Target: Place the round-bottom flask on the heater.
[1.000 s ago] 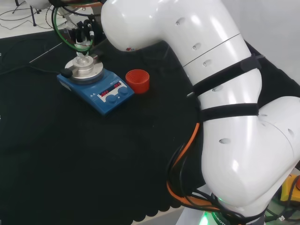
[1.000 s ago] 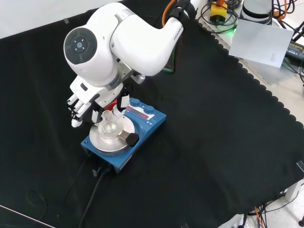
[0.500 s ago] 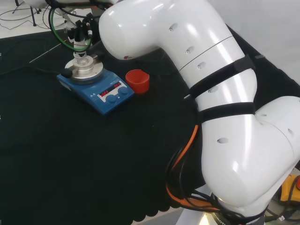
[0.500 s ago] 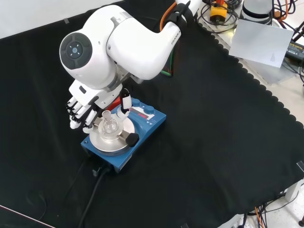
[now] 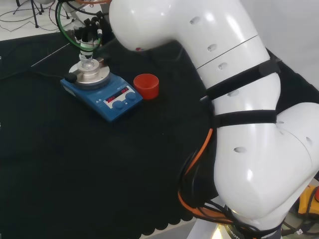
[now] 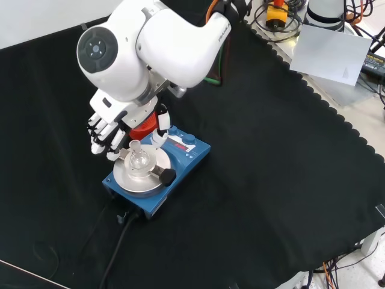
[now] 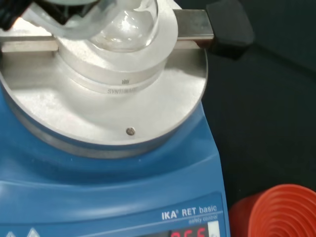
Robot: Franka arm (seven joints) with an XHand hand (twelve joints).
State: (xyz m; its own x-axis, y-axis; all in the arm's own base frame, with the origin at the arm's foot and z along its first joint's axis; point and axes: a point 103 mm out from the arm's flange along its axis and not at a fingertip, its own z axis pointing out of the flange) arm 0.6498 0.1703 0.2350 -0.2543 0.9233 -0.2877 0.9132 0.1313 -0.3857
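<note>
The clear round-bottom flask (image 6: pixel 137 159) sits upright in the metal block on the blue heater (image 6: pixel 183 158). In the head view the flask (image 5: pixel 87 63) stands on the heater (image 5: pixel 107 95) at the far left of the cloth. The hand (image 6: pixel 107 129) hovers just above and behind the flask, its fingers relaxed and spread, the thumb (image 6: pixel 161 120) off to the side, nothing between them. From the head view the hand (image 5: pixel 88 34) hangs over the flask's neck. Close up in the wrist view, the flask's bulb (image 7: pixel 123 24) rests in the block of the heater (image 7: pixel 113 187).
A red ribbed ring stand (image 5: pixel 146 84) stands right beside the heater; the ring (image 7: pixel 284 212) is close to the heater's corner. The heater's black-knobbed handle (image 6: pixel 165 176) sticks out toward the front. A black cable (image 6: pixel 114 253) runs from the heater across the cloth.
The hand has let go of the flask's neck, opened its fingers and risen a little. The flask stays put on the heater.
</note>
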